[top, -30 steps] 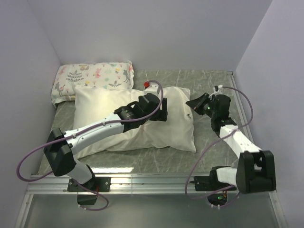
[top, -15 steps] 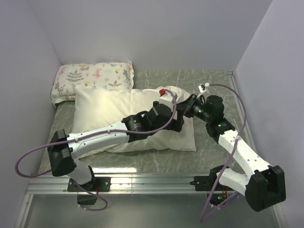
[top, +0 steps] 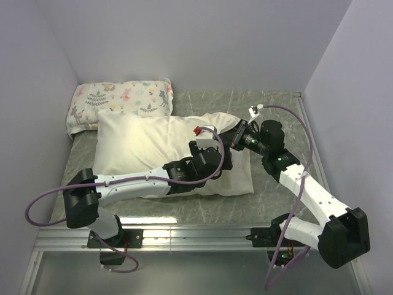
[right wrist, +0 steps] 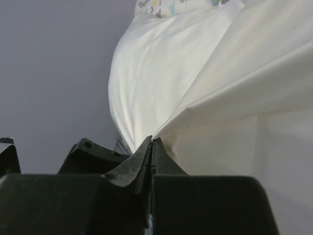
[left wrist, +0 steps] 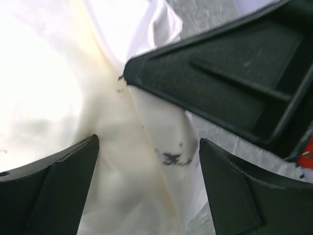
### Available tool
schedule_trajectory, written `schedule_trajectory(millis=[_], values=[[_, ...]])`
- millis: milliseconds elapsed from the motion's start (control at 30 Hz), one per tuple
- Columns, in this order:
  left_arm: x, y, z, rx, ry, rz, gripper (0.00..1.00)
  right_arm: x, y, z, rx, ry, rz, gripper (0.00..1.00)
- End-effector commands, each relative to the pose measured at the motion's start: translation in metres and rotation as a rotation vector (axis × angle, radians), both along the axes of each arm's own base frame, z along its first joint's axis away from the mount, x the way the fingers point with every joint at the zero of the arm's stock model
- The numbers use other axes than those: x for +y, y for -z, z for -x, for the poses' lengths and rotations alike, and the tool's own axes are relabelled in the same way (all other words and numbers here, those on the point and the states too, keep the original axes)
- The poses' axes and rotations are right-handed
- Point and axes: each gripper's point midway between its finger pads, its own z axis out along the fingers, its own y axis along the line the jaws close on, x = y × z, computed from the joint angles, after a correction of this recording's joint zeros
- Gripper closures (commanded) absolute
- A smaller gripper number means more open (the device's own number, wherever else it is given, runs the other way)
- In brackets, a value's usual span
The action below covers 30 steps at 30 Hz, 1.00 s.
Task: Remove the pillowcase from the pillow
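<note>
The cream pillowcase (top: 141, 141) lies across the table with the pillow filling it; the pillow itself is mostly hidden inside. My right gripper (top: 232, 139) is at the pillowcase's right end. In the right wrist view it (right wrist: 152, 141) is shut on a raised fold of the pillowcase (right wrist: 234, 98). My left gripper (top: 224, 163) hangs over the same right end, just in front of the right one. In the left wrist view it (left wrist: 147, 142) is open, with the cream fabric (left wrist: 58, 73) and whiter cloth with dark marks (left wrist: 166, 132) between its fingers. The right gripper (left wrist: 220, 83) shows close above.
A smaller pillow printed with animals and leaves (top: 120, 98) lies at the back left corner, touching the big one; it also shows in the right wrist view (right wrist: 161, 6). Walls close in at the left, back and right. A metal rail (top: 196, 236) runs along the near edge.
My left gripper has moved slightly right and nearer. My right gripper has moved left to the pillowcase's right edge and shut on it.
</note>
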Motion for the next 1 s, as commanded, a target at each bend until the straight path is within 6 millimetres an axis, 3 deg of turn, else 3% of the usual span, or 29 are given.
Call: schedule_trajectory(millis=[0,100,200,233,300,400,433,467,533,567,633,767,867,900,967], values=[[-0.001,-0.035,-0.01,-0.071,-0.109,0.156,0.11,0.013,-0.038,0.009,-0.082,-0.059,-0.056,1.0],[-0.001,-0.047,-0.001,-0.109,-0.071,0.224,0.11,0.012,-0.033,0.009,-0.07,-0.056,-0.048,1.0],[-0.001,-0.037,-0.001,-0.085,-0.076,0.185,0.11,0.015,-0.034,0.011,-0.073,-0.067,-0.055,1.0],[-0.003,-0.044,-0.004,-0.089,-0.094,0.175,0.12,0.016,-0.033,0.011,-0.068,-0.069,-0.054,1.0],[-0.003,-0.023,-0.007,-0.056,-0.117,0.096,0.18,0.017,-0.037,0.01,-0.075,-0.071,-0.053,1.0],[0.004,-0.026,-0.008,-0.063,-0.153,0.133,0.27,0.015,-0.037,0.007,-0.083,-0.057,-0.024,1.0],[0.012,-0.015,-0.007,-0.059,-0.154,0.111,0.29,0.014,-0.036,0.008,-0.08,-0.055,-0.015,1.0],[0.013,-0.024,-0.008,-0.068,-0.151,0.149,0.37,0.013,-0.037,0.009,-0.091,-0.051,-0.006,1.0],[0.021,-0.021,-0.013,-0.063,-0.165,0.143,0.47,0.01,-0.034,0.009,-0.086,-0.04,0.011,1.0],[0.022,-0.022,-0.014,-0.063,-0.164,0.136,0.61,0.009,-0.034,0.009,-0.095,-0.038,0.021,1.0],[0.024,-0.024,-0.016,-0.065,-0.169,0.136,0.79,0.007,-0.031,0.01,-0.092,-0.032,0.03,1.0],[0.033,-0.021,-0.013,-0.047,-0.185,0.12,0.99,0.0,-0.021,0.007,-0.093,0.002,0.088,1.0],[0.048,-0.011,-0.012,-0.026,-0.232,0.093,1.0,-0.015,-0.01,0.001,-0.093,0.072,0.179,0.81],[0.054,-0.003,-0.011,-0.019,-0.25,0.077,1.0,-0.024,-0.007,-0.004,-0.096,0.124,0.211,0.62],[0.063,0.005,-0.012,0.0,-0.271,0.08,1.0,-0.038,-0.001,-0.002,-0.1,0.164,0.257,0.48]])
